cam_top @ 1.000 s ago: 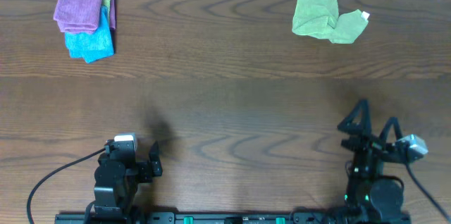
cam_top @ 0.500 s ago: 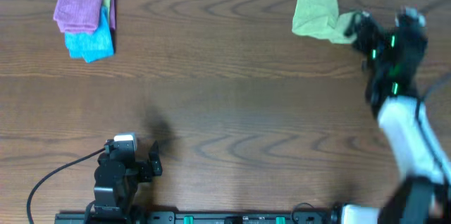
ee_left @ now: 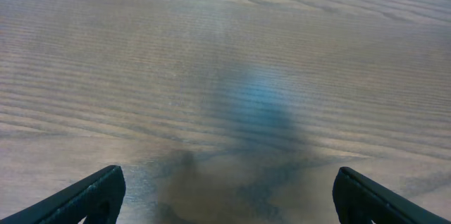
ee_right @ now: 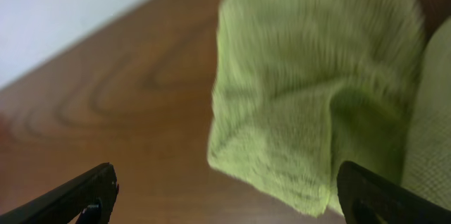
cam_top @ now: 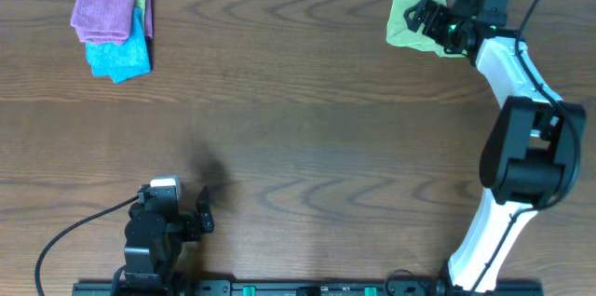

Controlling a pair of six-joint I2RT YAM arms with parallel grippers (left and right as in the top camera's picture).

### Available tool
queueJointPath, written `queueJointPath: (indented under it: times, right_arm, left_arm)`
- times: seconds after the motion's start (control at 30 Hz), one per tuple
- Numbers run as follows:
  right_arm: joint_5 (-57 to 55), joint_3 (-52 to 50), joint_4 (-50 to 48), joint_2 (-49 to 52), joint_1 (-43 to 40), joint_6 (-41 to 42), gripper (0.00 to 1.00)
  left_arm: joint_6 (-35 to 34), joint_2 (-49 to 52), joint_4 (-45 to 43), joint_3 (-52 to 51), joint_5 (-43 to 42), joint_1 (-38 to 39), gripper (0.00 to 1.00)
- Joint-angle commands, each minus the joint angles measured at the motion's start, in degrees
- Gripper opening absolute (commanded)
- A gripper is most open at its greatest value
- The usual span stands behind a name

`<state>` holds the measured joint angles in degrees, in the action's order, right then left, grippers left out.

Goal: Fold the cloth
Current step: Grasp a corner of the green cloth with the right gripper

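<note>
At the upper left of the overhead view, a folded purple cloth lies partly on a bright blue cloth, the two touching, on the brown wood-grain table. A sliver of yellow-green shows at the purple cloth's right edge; what it belongs to cannot be told.

At the lower left the left gripper sits low near the frame's bottom edge, well apart from every cloth. In the left wrist view its two dark fingers stand at the lower corners, spread wide, with only bare table between them.

At the upper right, close to the table's far edge, lies the light yellow-green cloth, crumpled and bunched rather than flat. The right arm reaches from the lower right up to that corner, and the right gripper is over the cloth's right part, covering it and pointing left. In the right wrist view the cloth fills the upper right, one folded edge drooping toward the table; the fingers show at the lower corners, spread apart, gripping nothing. Whether they touch the cloth cannot be told.
</note>
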<state>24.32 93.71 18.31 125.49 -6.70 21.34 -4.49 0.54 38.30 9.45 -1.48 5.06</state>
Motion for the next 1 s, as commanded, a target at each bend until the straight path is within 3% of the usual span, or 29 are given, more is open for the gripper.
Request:
queueJointPath:
  times: [0.0, 0.13, 0.17, 0.37, 0.4, 0.43, 0.47, 0.5, 0.57, 0.6, 0.97]
  right_arm:
    - [1.7, 1.3, 2.1, 0.6, 0.2, -2.9, 0.99]
    - [-2.9, 1.3, 3.4, 0.6, 0.0, -4.4, 0.99]
    - [-3.2, 1.3, 3.4, 0.7, 0.0, -4.8, 0.93]
    - [-3.3, 1.3, 2.7, 0.6, 0.1, -4.9, 0.08]
    - [-3.3, 1.3, 2.7, 0.7, 0.1, -4.9, 0.02]
    - [-3.3, 1.3, 2.7, 0.7, 0.1, -4.9, 0.01]
    - [-3.3, 1.4, 2.7, 0.6, 0.1, -4.9, 0.09]
    - [-3.1, 1.6, 2.9, 0.6, 0.1, -4.9, 0.41]
    - [-2.9, 2.6, 5.4, 0.4, 0.1, -4.9, 0.43]
    - [-3.3, 3.0, 7.2, 0.1, 0.1, -5.7, 0.53]
    - [-11.0, 3.0, 7.8, 0.9, 0.0, -6.2, 0.61]
  left_arm:
    - [-0.2, -0.3, 0.4, -0.4, 0.4, 0.2, 0.95]
    - [-0.2, -0.3, 0.4, -0.4, 0.4, 0.2, 0.95]
    - [-0.2, -0.3, 0.4, -0.4, 0.4, 0.2, 0.95]
    - [-0.2, -0.3, 0.4, -0.4, 0.4, 0.2, 0.95]
    - [-0.2, -0.3, 0.4, -0.4, 0.4, 0.2, 0.95]
    - [-0.2, -0.3, 0.4, -0.4, 0.4, 0.2, 0.95]
    - [-0.2, -0.3, 0.4, -0.4, 0.4, 0.2, 0.95]
    - [-0.2, -0.3, 0.4, -0.4, 0.4, 0.2, 0.96]
    - [-0.2, -0.3, 0.4, -0.4, 0.4, 0.2, 0.95]
    - [-0.2, -0.3, 0.4, -0.4, 0.4, 0.2, 0.95]
    - [-0.2, -0.3, 0.4, -0.4, 0.4, 0.2, 0.95]
